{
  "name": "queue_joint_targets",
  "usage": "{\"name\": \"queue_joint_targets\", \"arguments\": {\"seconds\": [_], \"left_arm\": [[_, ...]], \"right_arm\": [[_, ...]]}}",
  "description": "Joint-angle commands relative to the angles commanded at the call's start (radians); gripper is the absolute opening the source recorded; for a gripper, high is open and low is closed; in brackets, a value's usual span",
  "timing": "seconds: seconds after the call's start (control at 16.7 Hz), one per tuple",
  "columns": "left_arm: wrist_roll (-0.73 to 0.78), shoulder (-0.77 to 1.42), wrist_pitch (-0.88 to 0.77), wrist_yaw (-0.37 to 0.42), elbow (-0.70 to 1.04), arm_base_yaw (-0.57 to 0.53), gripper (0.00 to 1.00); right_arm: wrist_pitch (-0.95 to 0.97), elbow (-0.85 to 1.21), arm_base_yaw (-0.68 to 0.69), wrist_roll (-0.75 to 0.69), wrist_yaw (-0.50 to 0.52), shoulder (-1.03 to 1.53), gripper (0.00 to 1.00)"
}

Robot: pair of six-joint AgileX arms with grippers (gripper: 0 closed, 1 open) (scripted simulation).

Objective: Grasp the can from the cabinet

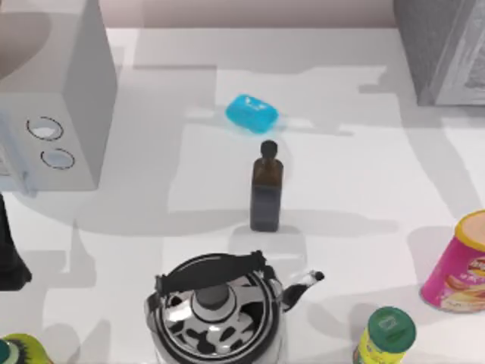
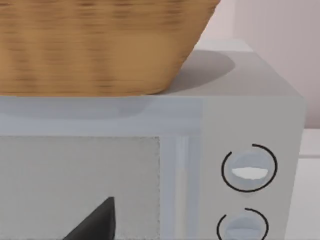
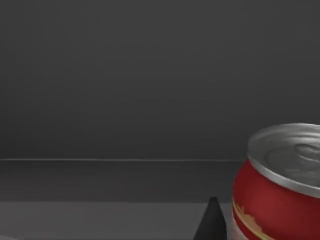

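The can (image 3: pixel 280 190) is red with a silver top and stands upright inside the dark cabinet, seen close up in the right wrist view. A black tip of my right gripper (image 3: pixel 211 222) rises just beside the can, apart from it. From above, the grey cabinet (image 1: pixel 443 49) stands at the table's back right corner. My left arm (image 1: pixel 9 254) is parked at the left edge. Its gripper (image 2: pixel 95 222) faces the microwave's door.
A grey microwave (image 1: pixel 57 98) with a wicker basket (image 2: pixel 100 45) on top stands at the back left. A blue soap bar (image 1: pixel 251 113), a dark bottle (image 1: pixel 266 189), a black-and-white kettle (image 1: pixel 216 311), a pink canister (image 1: pixel 461 265) and a green-lidded jar (image 1: pixel 386 337) stand on the white table (image 1: pixel 356 182).
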Motion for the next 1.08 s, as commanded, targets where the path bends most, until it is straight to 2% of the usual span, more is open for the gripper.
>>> {"name": "queue_joint_targets", "arguments": {"seconds": [0.3, 0.66, 0.84, 1.08], "left_arm": [[0.0, 0.0, 0.0, 0.0, 0.0, 0.0, 1.0], [0.0, 0.0, 0.0, 0.0, 0.0, 0.0, 1.0], [0.0, 0.0, 0.0, 0.0, 0.0, 0.0, 1.0], [0.0, 0.0, 0.0, 0.0, 0.0, 0.0, 1.0]], "right_arm": [[-0.185, -0.009, 0.079, -0.001, 0.083, -0.191, 0.0], [-0.187, -0.019, 0.077, 0.0, 0.084, -0.2, 0.0], [-0.162, -0.113, 0.062, -0.002, 0.068, -0.251, 0.0], [-0.083, -0.368, 0.024, -0.004, 0.023, -0.401, 0.0]]}}
